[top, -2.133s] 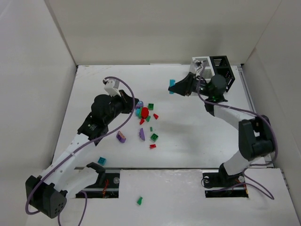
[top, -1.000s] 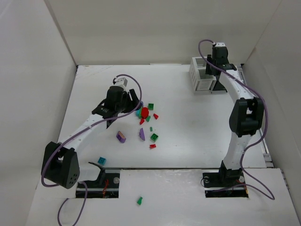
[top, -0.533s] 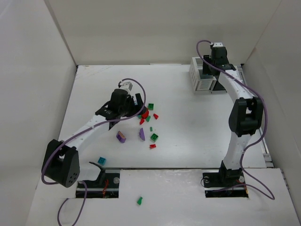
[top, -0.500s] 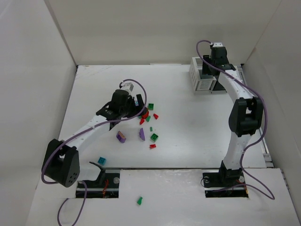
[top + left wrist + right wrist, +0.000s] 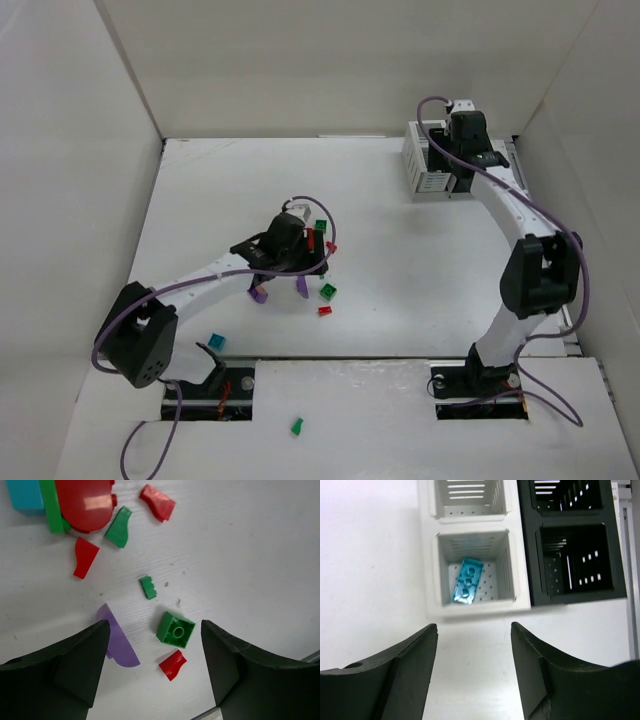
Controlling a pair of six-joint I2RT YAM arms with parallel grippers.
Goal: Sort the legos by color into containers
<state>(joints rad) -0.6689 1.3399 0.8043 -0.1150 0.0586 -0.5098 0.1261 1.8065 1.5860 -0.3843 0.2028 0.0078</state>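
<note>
A teal brick (image 5: 466,580) lies flat, studs up, in the near compartment of the white container (image 5: 431,575). The black container (image 5: 531,565) is joined to its side. Mid-worktop (image 5: 250,555) the loose legos cluster: a green one-stud cube (image 5: 175,630), a small red piece (image 5: 172,664) just beside it, a flat purple half-round (image 5: 120,647), and small wedges near a big red dome (image 5: 85,502). A stray teal brick (image 5: 216,342) lies well apart.

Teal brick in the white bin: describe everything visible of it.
The teal brick is a small, glossy, oblong plastic piece with round studs facing up. It lies flat on the perforated floor of one compartment of the white bin, turned diagonally, with its lower end close to the front wall. It is the only piece in that compartment. Nothing grips it: the right gripper hangs above, open and empty.
</note>
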